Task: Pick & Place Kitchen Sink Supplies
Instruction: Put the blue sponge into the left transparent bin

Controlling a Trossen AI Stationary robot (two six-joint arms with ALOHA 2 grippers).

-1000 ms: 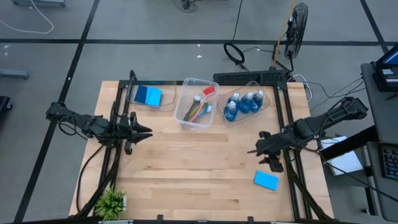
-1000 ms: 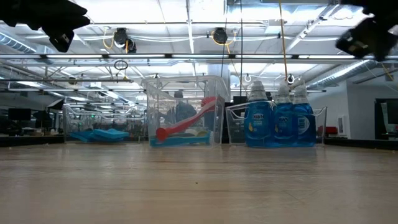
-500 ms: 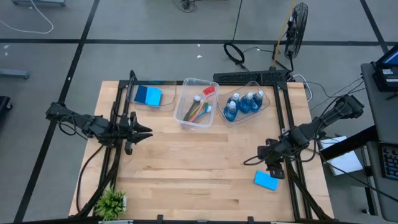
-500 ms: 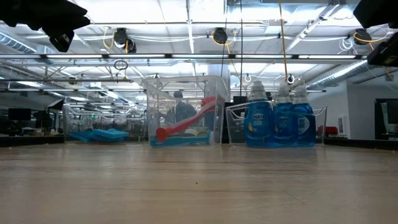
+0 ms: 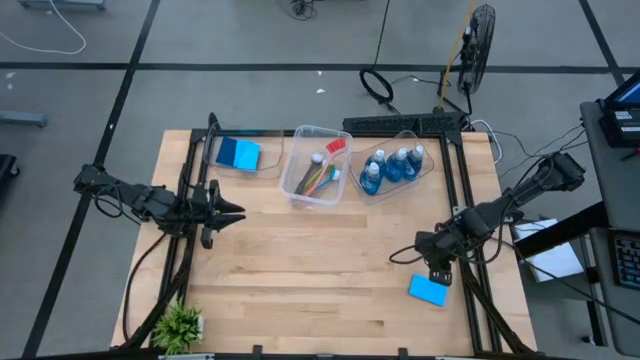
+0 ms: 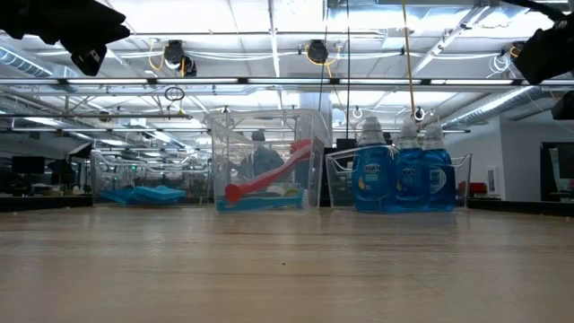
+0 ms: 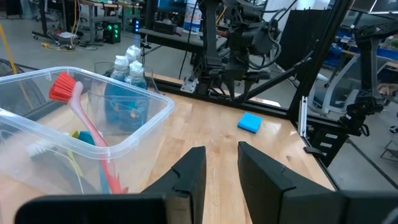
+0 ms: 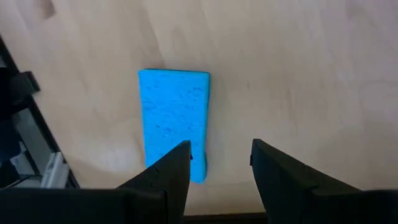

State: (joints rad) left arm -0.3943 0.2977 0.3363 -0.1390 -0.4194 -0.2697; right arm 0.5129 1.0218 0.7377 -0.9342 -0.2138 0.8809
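A flat blue sponge [image 5: 428, 290] [image 8: 174, 118] lies on the wooden table near its right edge. My right gripper [image 5: 432, 266] [image 8: 221, 158] hangs just above it, pointing steeply down, open. In the right wrist view the sponge lies beside one finger, not between the two. My left gripper [image 5: 237, 212] [image 7: 217, 168] is held level at the table's left, open and empty. At the back, other blue sponges [image 5: 240, 154], brushes [image 5: 320, 170] and bottles of blue liquid [image 5: 392, 167] sit in clear bins.
Three clear bins line the far edge: the sponge bin [image 5: 262, 158], the brush bin [image 5: 300, 190] and the bottle bin [image 5: 425, 168]. A small green plant [image 5: 180, 325] stands at the near left corner. Black frame rails [image 5: 470, 290] run along both table sides.
My right gripper has sunk toward the loose sponge and gone a little toward the table's near edge, rolling its wrist and tipping further down. Its fingers stay as far apart as before. The sponge has not moved.
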